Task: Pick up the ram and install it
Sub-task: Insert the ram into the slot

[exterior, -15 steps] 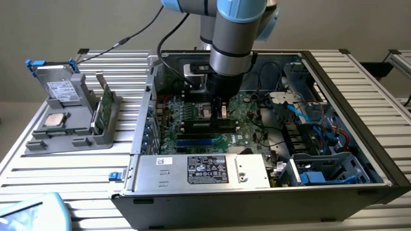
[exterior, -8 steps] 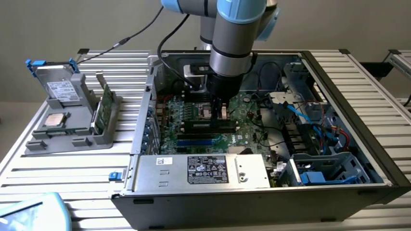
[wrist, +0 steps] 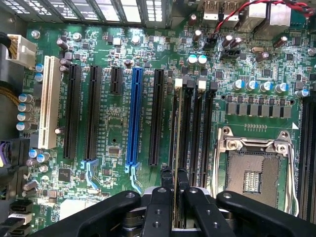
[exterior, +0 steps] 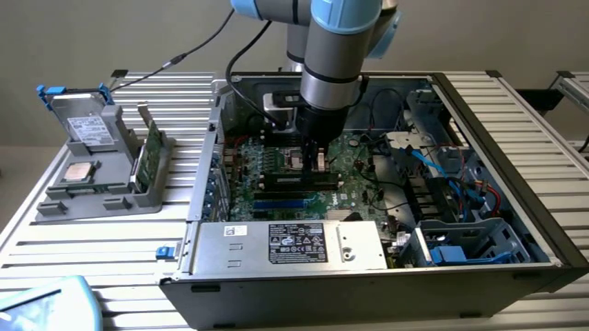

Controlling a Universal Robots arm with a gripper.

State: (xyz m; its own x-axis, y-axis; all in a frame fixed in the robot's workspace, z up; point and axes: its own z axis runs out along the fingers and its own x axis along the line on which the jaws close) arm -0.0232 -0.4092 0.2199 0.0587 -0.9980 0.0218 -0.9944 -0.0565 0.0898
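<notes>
Slatted metal table [exterior: 110,234] carries an open computer case [exterior: 543,227], with the arm reaching down inside it. Over the motherboard [wrist: 113,128], the gripper [wrist: 175,181] has its black fingers [wrist: 167,180] drawn close, pinching the ram [wrist: 178,128] between them. The thin stick stands on edge along one of the black memory slots [wrist: 207,133], beside the empty processor socket [wrist: 252,173]. I can't tell whether it is seated.

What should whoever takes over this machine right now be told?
Hand: shut on the ram, inside the case.
Ram: held edge-on over the slots beside the empty socket.
Done: ram picked up and brought to the board.
Left: cannot tell if it is seated; hand not released.
</notes>
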